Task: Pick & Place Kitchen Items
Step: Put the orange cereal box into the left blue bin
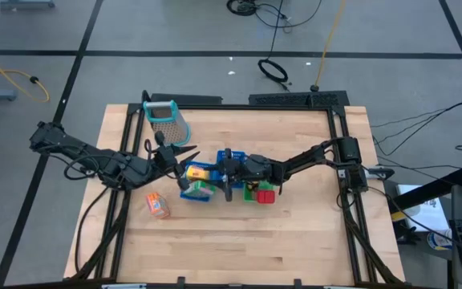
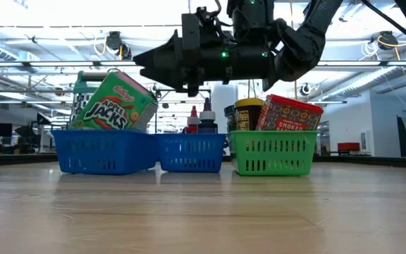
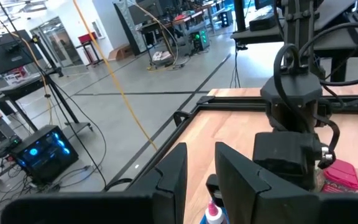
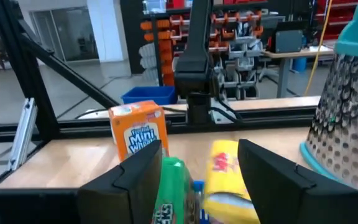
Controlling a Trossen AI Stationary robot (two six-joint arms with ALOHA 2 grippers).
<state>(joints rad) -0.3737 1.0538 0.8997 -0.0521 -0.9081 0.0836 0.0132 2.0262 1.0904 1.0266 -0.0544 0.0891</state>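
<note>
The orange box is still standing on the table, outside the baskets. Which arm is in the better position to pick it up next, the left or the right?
Probably the left. The orange box stands on the left arm's side of the table, close to the left gripper, which is open. The right gripper, also open, hovers over the blue basket and would have to reach across it.

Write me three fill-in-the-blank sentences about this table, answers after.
1. The green Apple Jacks cereal box sits in a ___ plastic basket.
2. The red Smoked-labelled block sits in the ___ plastic basket.
3. The orange Mini-Wheats packet lies on the wooden ___, outside the baskets.

Missing words: blue; green; table
</note>
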